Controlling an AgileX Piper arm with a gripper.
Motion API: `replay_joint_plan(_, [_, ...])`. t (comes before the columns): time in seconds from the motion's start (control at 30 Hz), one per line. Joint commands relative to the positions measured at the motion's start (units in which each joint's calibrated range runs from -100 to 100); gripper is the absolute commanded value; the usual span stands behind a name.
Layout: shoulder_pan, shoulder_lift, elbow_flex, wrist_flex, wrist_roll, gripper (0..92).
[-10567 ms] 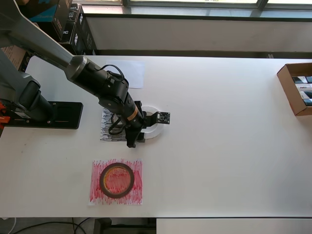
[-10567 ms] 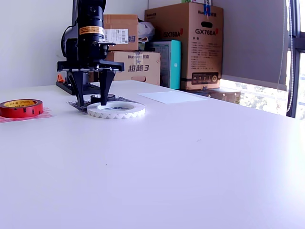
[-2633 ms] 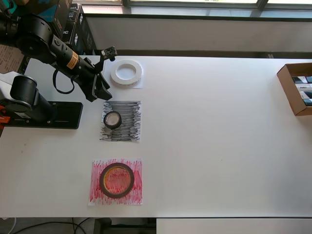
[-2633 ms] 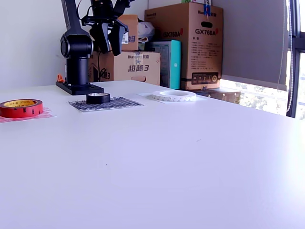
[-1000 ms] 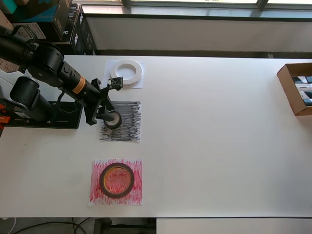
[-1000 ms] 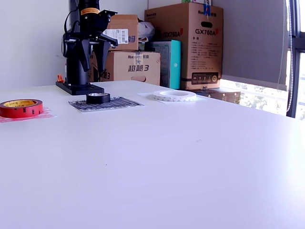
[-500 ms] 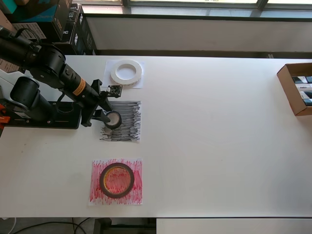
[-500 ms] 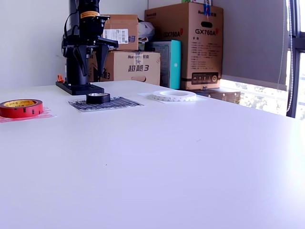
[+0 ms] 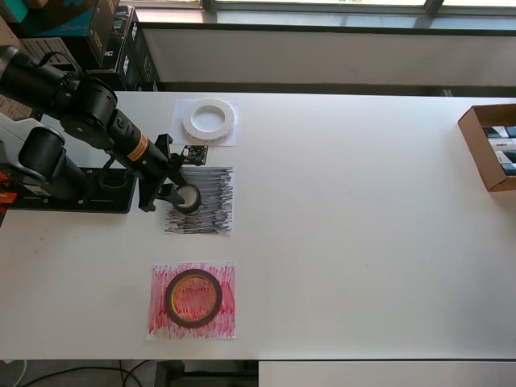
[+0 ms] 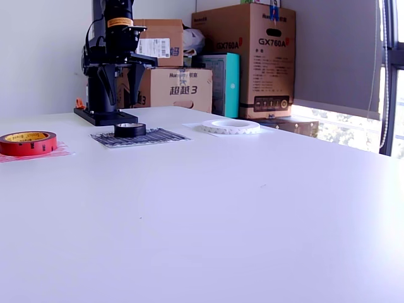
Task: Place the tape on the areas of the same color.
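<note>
From above, the white table [image 9: 363,201] carries three paper sheets in a column near its left side. The white tape ring [image 9: 209,119] lies on the plain white sheet [image 9: 231,137] at the top. Below it, the small black roll [image 9: 188,198] sits in the left part of the black scribbled sheet [image 9: 211,203]. Lowest, the dark red roll [image 9: 193,297] rests on the red scribbled sheet [image 9: 226,310]. The arm reaches in from the left, and its gripper [image 9: 159,190] hangs just left of the black roll, its fingers spread apart with nothing between them. The arm's black base plate [image 9: 97,192] lies left of the black sheet. An open cardboard box [image 9: 472,145] stands at the table's right edge.

In the exterior view, the gripper [image 10: 118,82] hovers well above the table with its two fingers parted and empty, behind the black roll [image 10: 130,129], which rests on the black sheet [image 10: 158,136]. At this view's left the red roll [image 10: 28,143] lies on its red sheet [image 10: 60,150]; to the right of the black sheet the white ring [image 10: 230,126] lies flat on the white sheet [image 10: 192,126]. Stacked cardboard boxes [image 10: 252,57] stand beyond the table
</note>
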Motion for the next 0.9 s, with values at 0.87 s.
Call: replay_joint_plan(0.87, [-2.59, 11.4, -2.5, -1.21, -0.69, 48.1])
